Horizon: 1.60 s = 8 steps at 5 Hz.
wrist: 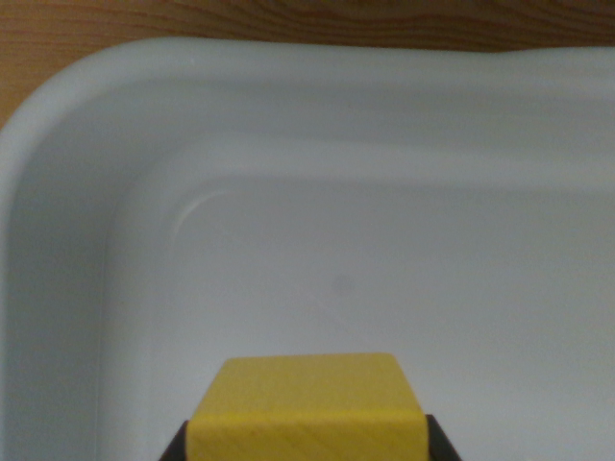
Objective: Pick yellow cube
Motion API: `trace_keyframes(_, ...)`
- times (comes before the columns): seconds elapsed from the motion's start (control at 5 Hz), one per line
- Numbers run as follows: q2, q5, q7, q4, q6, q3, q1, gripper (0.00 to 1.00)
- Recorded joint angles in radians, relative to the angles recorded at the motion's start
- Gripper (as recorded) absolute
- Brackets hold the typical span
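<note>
You have the yellow cube (307,408) at the bottom centre of the frame, with a dark gripper (306,444) finger tip showing at each of its lower corners, hard against its left and right sides. Judged from that, the fingers are clamped on the cube, one per side face; the contact itself is cut off by the bottom edge, so treat it as probable, not certain. Whether the cube rests on the floor of the white tray (58,106) or hangs above it, you cannot tell. Wooden table (288,19) runs along the top edge, beyond the tray's rim.

Handling: cube looks like painted wood, faint grain visible, so likely light, rigid, not fragile. Paint looks smooth, perhaps a little slippery. Grip flat opposing faces, centred, never the bevelled edges
</note>
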Motion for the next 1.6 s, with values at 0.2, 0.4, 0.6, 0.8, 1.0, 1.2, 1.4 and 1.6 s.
trace_keyframes(0.2, 0.000, 0.0000, 0.000, 0.000, 0.000, 0.000, 0.0000, 1.00)
trace_keyframes(0.4, -0.010, 0.0019, -0.001, 0.018, 0.027, 0.001, -0.0001, 1.00)
trace_keyframes(0.6, -0.010, 0.0019, -0.001, 0.018, 0.027, 0.001, -0.0001, 1.00)
trace_keyframes(0.8, -0.018, 0.0034, -0.002, 0.031, 0.049, 0.001, -0.0002, 1.00)
trace_keyframes(1.0, -0.018, 0.0034, -0.002, 0.031, 0.049, 0.001, -0.0002, 1.00)
trace_keyframes(1.2, -0.023, 0.0043, -0.002, 0.040, 0.062, 0.002, -0.0002, 1.00)
trace_keyframes(1.4, -0.023, 0.0043, -0.002, 0.040, 0.062, 0.002, -0.0002, 1.00)
trace_keyframes(1.6, -0.025, 0.0047, -0.002, 0.043, 0.068, 0.002, -0.0003, 1.00)
